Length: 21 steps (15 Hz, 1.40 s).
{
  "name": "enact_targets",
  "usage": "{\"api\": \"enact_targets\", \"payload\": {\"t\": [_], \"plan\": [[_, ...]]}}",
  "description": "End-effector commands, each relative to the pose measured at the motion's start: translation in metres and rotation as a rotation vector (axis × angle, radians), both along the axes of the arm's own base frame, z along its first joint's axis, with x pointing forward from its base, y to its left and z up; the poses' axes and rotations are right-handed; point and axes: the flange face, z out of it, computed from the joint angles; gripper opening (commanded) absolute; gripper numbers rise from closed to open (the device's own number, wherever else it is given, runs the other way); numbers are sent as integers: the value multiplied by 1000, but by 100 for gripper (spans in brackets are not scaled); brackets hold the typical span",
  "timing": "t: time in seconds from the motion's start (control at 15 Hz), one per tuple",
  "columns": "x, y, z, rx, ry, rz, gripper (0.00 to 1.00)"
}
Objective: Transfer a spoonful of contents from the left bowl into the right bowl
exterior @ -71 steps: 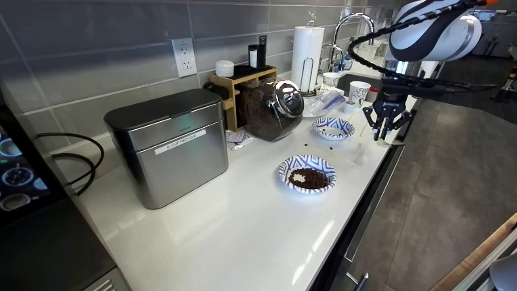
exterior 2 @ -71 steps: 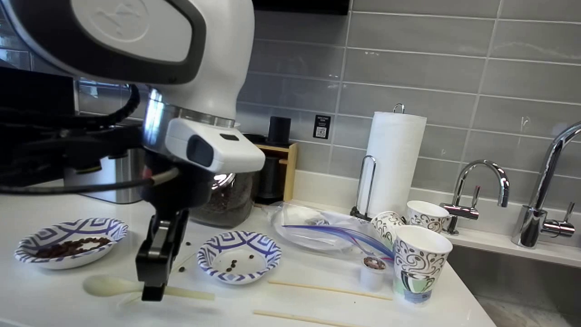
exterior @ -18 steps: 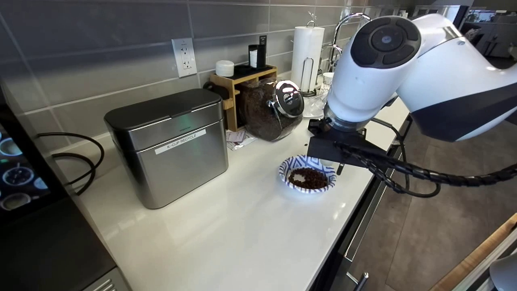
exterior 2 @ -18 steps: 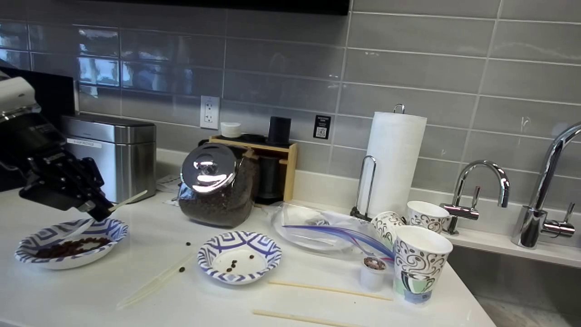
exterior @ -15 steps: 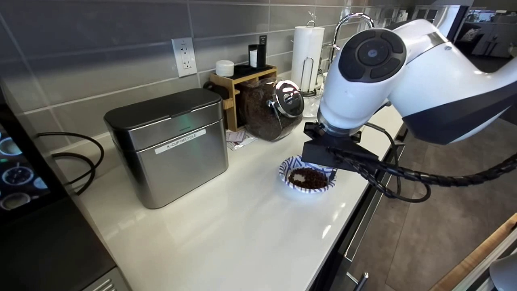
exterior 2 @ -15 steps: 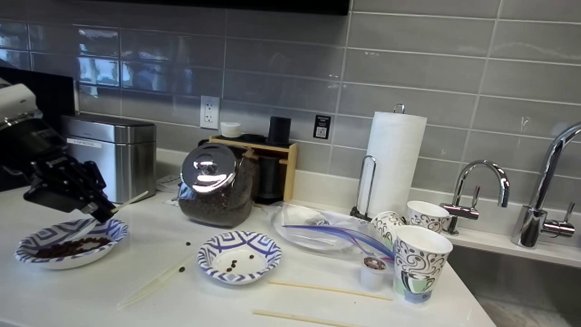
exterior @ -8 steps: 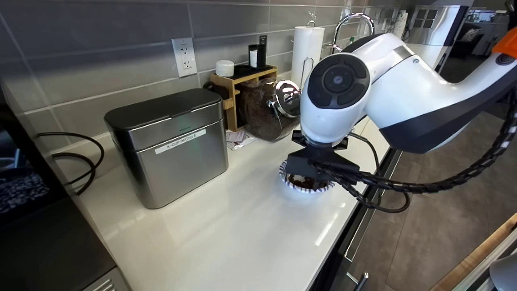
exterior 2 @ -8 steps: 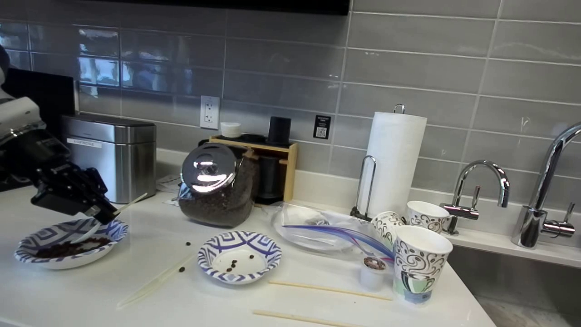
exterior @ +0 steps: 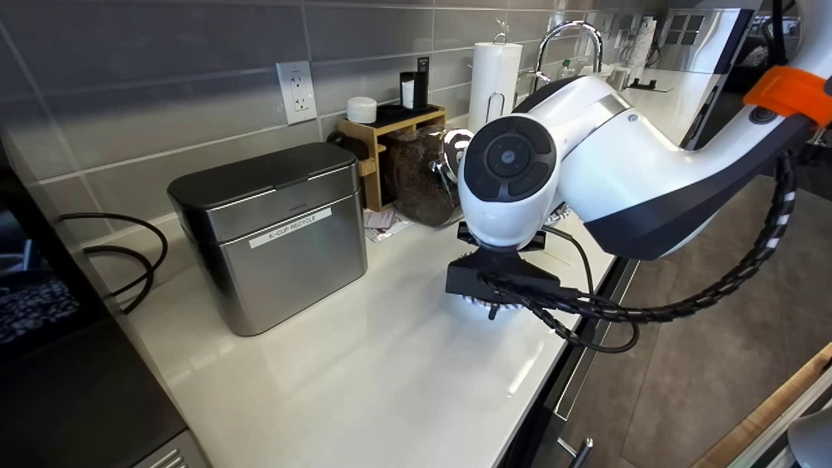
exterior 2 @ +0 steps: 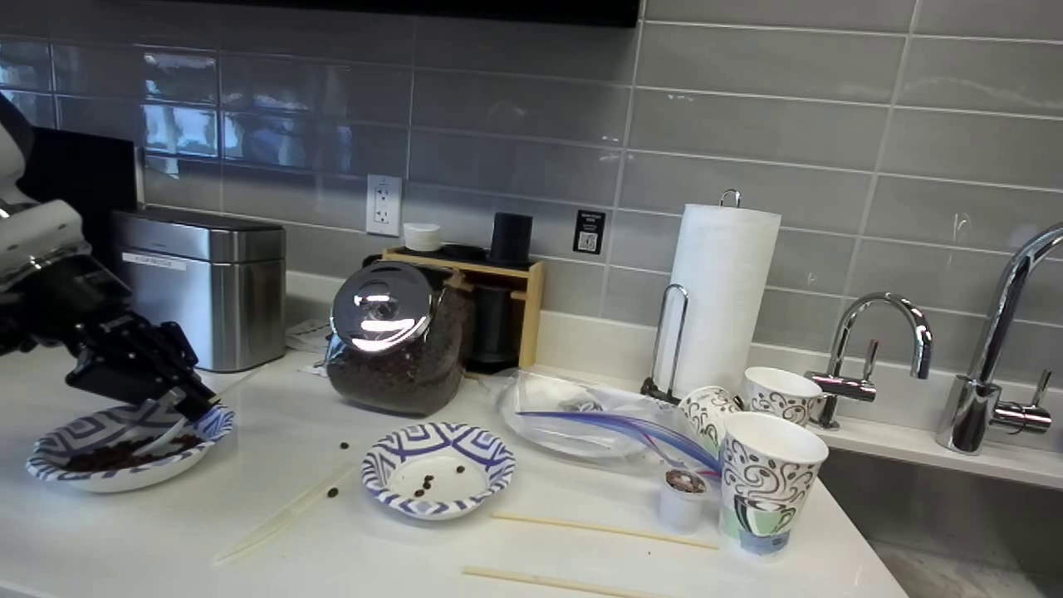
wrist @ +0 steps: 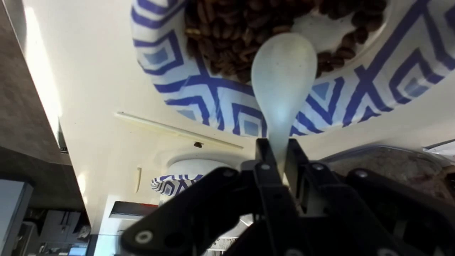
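Note:
The left bowl [exterior 2: 212,425] has a blue-and-white rim and holds the contents, dark brown beans [wrist: 227,39], with a bare pale patch. My gripper [wrist: 278,145] is shut on the handle of a pale spoon [wrist: 286,65]. In an exterior view the gripper [exterior 2: 198,404] hangs at the left bowl's right rim, with the spoon [exterior 2: 162,436] slanting down into the bowl. The spoon's head overlaps the beans; no beans show on it, and contact cannot be told. The right bowl [exterior 2: 486,453] holds a few beans; it shows partly in the wrist view [wrist: 195,165].
A bean jar [exterior 2: 399,357], steel bin [exterior 2: 224,307] and wooden shelf [exterior: 367,156] stand behind. A pale utensil [exterior 2: 282,519] and loose beans lie between the bowls. Sticks [exterior 2: 598,530], a small cup [exterior 2: 683,502] and a paper cup [exterior 2: 768,482] are on the right.
The arm came from beside the right bowl to the left bowl with the spoon. In the last second the gripper moved slightly lower, and the spoon's head went deeper into the left bowl.

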Motion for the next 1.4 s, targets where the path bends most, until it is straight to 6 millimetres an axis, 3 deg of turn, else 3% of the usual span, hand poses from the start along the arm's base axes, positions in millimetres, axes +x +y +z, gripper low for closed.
{"api": "enact_targets", "payload": {"t": [0.0,0.53,1.33], "plan": [[3,7,-9,-24,-36,-17,3],[0,19,-18,-13,1,6,3],[13,15,-22,119,94,19,3]]}}
